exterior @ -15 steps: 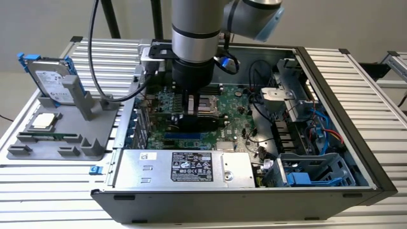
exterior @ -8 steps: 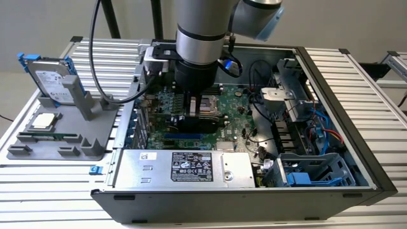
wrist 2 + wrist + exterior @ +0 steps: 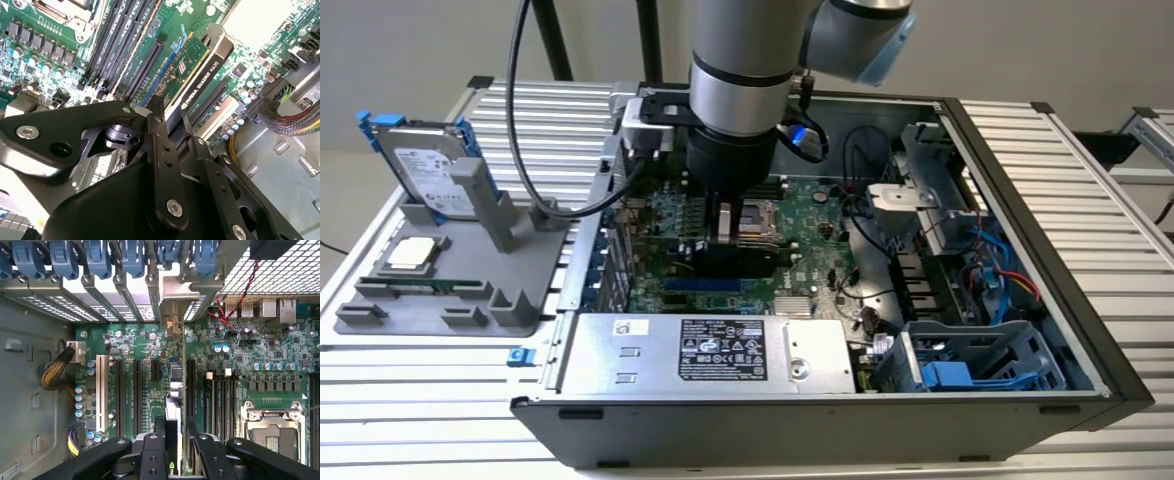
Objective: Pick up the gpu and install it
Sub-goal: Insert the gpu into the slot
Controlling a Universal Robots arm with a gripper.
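— Fingers of the black metal gripper (image 3: 167, 117) are seen clenched on what, in the second wrist view?

— On the gpu (image 3: 192, 70), a thin card with green circuit board and black shroud, held edge-down over the green motherboard (image 3: 55, 35) slots.

— And farther off?

— In the exterior view, the silver hard drive in a blue frame (image 3: 420, 160) is seen upright on the grey holder (image 3: 440, 290), at the frame's left, outside the open black computer case (image 3: 1067, 390).

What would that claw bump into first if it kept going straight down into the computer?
Probably the motherboard: the claw is shut on the gpu, edge-on above the expansion slots, so the card would likely touch first. Depth is unclear.
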